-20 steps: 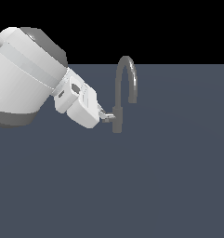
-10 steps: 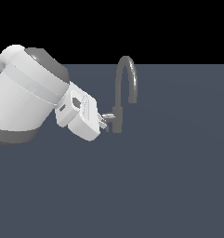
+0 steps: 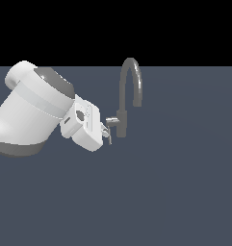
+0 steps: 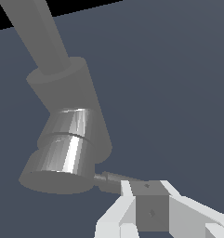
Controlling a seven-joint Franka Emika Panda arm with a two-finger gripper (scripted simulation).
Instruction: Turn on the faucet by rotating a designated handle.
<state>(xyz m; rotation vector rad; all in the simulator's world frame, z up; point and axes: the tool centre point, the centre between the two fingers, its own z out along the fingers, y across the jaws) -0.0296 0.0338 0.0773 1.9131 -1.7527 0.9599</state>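
End effector (image 3: 106, 133) fingers sit narrow at the handle (image 3: 111, 122), apparently pinching its slim rod — in the wrist view the pale fingers (image 4: 127, 204) flank a grey block, with the handle's (image 4: 114, 179) thin rod running from them to the column's base. Just beyond, on the exterior view's right of the white arm (image 3: 31, 117), the faucet (image 3: 128, 96) stands upright on the dark tabletop (image 3: 161, 192) — its arched spout curving over and down on the far side from the arm.
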